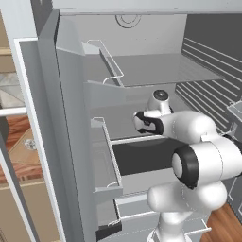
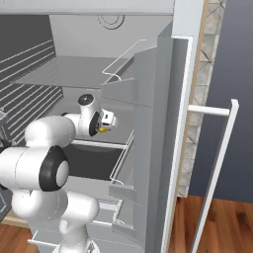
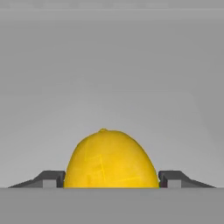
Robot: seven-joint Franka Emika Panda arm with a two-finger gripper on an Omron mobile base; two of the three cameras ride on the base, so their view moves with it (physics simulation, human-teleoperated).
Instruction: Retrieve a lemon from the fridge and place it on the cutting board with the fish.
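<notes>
The yellow lemon lies on a grey shelf inside the open fridge. My gripper is open around it, one dark fingertip close on each side; I cannot tell whether they touch. From the right, the lemon is a yellow speck under the gripper deep in the fridge. Far left, past the fridge door, the tan cutting board lies on the counter with the small silvery fish on it.
The open fridge doors with their wire-railed bins flank the arm closely on both sides. A glass shelf hangs above the hand. A long white bar handle juts out at the right. Drawers sit below the shelf.
</notes>
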